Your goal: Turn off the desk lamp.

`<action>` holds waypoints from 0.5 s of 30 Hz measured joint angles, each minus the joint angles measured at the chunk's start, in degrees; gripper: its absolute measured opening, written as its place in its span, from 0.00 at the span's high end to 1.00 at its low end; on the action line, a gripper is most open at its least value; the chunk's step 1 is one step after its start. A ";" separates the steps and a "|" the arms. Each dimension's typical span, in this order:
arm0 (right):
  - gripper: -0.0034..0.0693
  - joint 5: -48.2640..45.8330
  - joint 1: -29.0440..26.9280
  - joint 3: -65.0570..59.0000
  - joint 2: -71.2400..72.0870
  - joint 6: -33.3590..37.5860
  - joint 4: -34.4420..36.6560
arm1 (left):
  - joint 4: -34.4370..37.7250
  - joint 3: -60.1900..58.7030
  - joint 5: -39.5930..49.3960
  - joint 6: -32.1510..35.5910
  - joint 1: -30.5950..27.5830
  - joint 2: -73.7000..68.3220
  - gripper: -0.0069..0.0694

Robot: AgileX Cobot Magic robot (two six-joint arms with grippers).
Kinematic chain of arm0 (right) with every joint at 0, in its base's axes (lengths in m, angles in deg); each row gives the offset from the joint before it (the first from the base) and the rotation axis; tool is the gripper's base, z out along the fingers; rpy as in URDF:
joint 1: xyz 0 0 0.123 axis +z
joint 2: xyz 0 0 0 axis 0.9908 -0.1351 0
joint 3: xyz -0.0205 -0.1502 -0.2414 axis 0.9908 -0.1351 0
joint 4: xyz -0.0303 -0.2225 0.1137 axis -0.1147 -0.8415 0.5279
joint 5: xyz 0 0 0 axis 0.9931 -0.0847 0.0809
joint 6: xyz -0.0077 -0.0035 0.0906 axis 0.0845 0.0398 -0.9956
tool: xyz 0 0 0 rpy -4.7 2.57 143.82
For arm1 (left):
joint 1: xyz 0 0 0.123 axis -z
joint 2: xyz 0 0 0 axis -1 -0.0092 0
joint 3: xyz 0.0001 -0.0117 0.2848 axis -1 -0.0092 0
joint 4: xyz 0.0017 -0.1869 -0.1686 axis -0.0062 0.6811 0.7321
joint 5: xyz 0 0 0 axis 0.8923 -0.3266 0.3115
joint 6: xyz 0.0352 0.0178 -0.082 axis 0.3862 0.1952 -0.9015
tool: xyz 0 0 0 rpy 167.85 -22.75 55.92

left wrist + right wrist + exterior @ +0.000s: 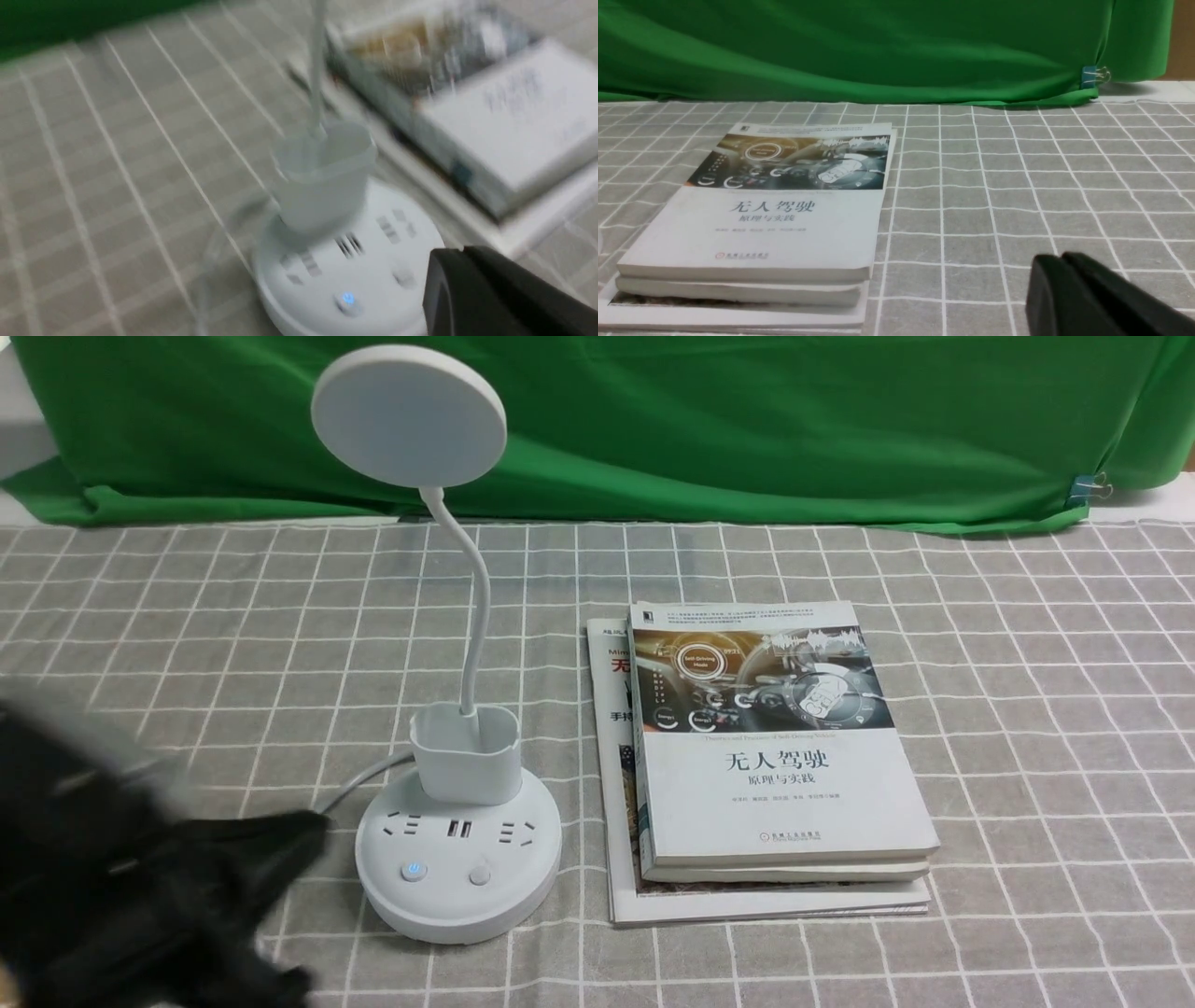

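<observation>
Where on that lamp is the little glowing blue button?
In the front view, the glowing blue button sits on the near left of the white desk lamp base, beside a plain round button.

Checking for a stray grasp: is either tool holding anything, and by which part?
Nothing: left tool is beside the desk lamp, right tool over bare cloth.

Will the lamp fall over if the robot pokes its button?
Probably not. The desk lamp sits on a wide, flat round base, so a downward press should be steady. Its thin curved neck looks bendy and holds a big disc head up high, so a sideways bump from the left pincer might wobble it.
</observation>
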 joint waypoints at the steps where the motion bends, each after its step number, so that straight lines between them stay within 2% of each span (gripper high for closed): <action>1: 0.91 0.00 0.00 0.00 0.00 0.00 0.00 | 0.51 -1.82 -1.11 0.67 -1.73 2.93 0.91; 4: 0.91 0.00 0.00 0.00 0.00 0.00 0.00 | 2.44 -8.16 -4.60 2.39 -8.73 13.00 0.91; 5: 0.91 0.00 0.00 0.00 0.00 0.00 0.00 | 2.74 -10.73 -5.02 2.52 -12.80 18.32 0.91; 7: 0.91 0.00 0.00 0.00 0.00 0.00 0.00 | 3.19 -13.18 -4.87 2.66 -15.57 22.74 0.91; 8: 0.91 0.00 0.00 0.00 0.00 0.00 0.00 | 3.81 -15.36 -3.44 2.66 -19.93 28.24 0.91; 12: 0.91 -0.10 0.00 0.00 0.00 0.00 0.00 | 5.77 -16.18 3.26 2.92 -25.25 35.72 0.91; 15: 0.91 -0.13 0.00 0.00 0.00 0.00 0.00 | 6.44 -16.28 7.16 2.92 -26.31 36.34 0.91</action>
